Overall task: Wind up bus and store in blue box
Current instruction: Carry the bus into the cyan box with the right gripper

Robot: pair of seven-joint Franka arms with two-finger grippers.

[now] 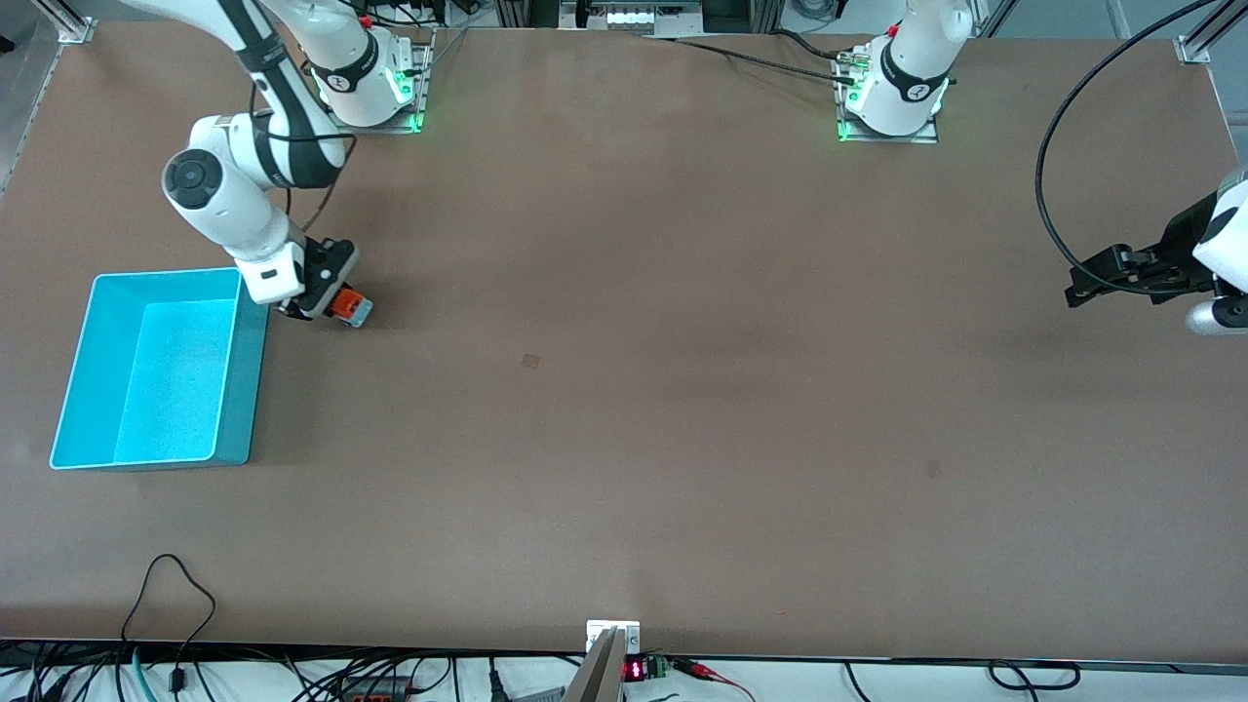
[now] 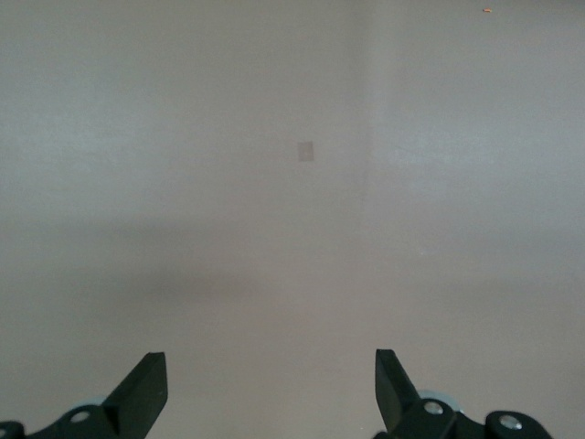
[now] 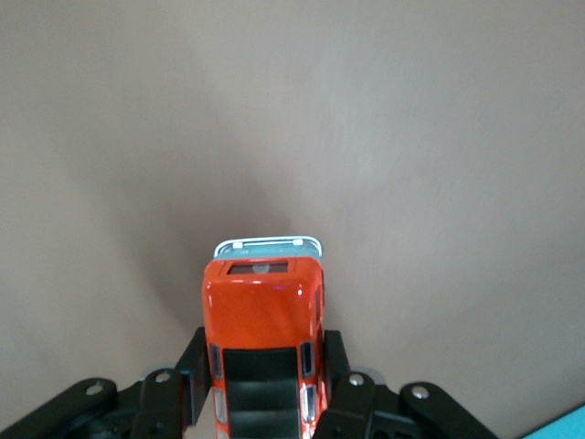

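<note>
Nearest the camera lay the blue box (image 1: 156, 370), empty. Just beside it hung the bus (image 1: 348, 306) above the table (image 1: 682, 390), clamped by the right gripper (image 1: 317, 310). Left gripper (image 1: 1092, 283) waited, fingers wide. Step: bus grasped; next, probably putting it in the blue box.

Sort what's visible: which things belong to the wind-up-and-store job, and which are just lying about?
Job:
- bus, gripped by the right gripper
- blue box, beside them, nothing in it

Just there:
- left gripper, open, waiting over bare table
- cables at the table's near edge
</note>
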